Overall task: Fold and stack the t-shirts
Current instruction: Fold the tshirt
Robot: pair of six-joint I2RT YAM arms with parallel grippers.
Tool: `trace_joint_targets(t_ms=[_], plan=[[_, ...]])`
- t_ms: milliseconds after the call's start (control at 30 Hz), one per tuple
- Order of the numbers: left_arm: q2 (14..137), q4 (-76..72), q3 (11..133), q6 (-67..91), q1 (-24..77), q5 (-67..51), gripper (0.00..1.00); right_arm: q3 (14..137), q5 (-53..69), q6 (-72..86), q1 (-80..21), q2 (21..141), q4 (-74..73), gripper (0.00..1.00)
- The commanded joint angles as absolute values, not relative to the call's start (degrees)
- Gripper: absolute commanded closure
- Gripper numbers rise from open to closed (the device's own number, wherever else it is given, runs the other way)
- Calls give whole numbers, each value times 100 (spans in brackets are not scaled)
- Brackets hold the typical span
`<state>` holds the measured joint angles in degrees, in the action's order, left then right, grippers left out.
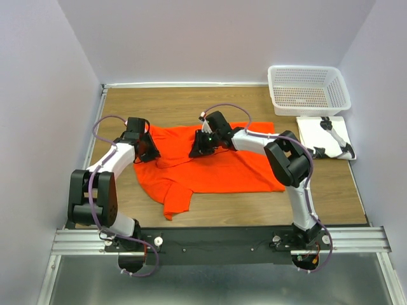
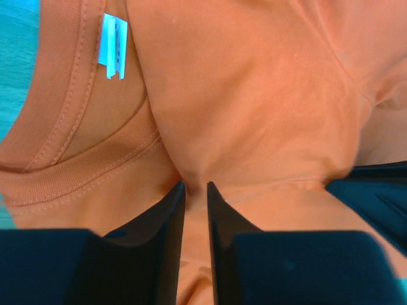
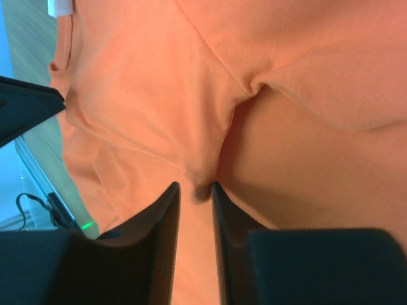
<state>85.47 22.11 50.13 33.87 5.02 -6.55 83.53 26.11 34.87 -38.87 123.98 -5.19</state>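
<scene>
- Orange-red cloth is seen across the middle of the wooden desk (image 1: 178, 105); the t-shirt (image 1: 216, 171) is spread out but crumpled, with one sleeve turned toward the near edge.
- The left gripper (image 1: 147, 151) is set on the shirt's far part, toward the left edge; its fingers (image 2: 166, 222) are drawn almost together, with a ridge of fabric pinched between them; the collar (image 2: 82, 168) and a white label (image 2: 113, 44) are seen just beside.
- The right gripper (image 1: 198, 147) is set near the shirt's far middle; its fingers (image 3: 164, 229) are likewise nearly closed on a fold of cloth.
- A white mesh basket (image 1: 308, 89) is placed at the far right corner; a folded white t-shirt with a black print is laid just beside it along the right edge.
</scene>
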Motion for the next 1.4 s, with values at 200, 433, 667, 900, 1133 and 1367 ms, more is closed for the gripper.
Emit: trace_joint_targets(t_ms=[200, 433, 667, 900, 1133, 1367], plan=[[8682, 1917, 6080, 3305, 317, 676, 37, 7999, 1838, 2927, -2684, 11094, -1020, 55], [9983, 1609, 7038, 3147, 281, 765, 63, 7462, 1284, 2769, -1363, 10767, -1020, 61], [11046, 1556, 7532, 3032, 246, 773, 72, 7409, 862, 2830, -712, 11232, -941, 69], [11522, 1739, 7690, 3032, -167, 993, 87, 7199, 519, 2979, -273, 11742, -747, 73], [11575, 1758, 7638, 3015, -492, 1029, 87, 6961, 369, 2980, -26, 11769, -729, 72], [11303, 1687, 7839, 2944, -466, 712, 59, 7137, 852, 2742, 79, 11435, -756, 68]])
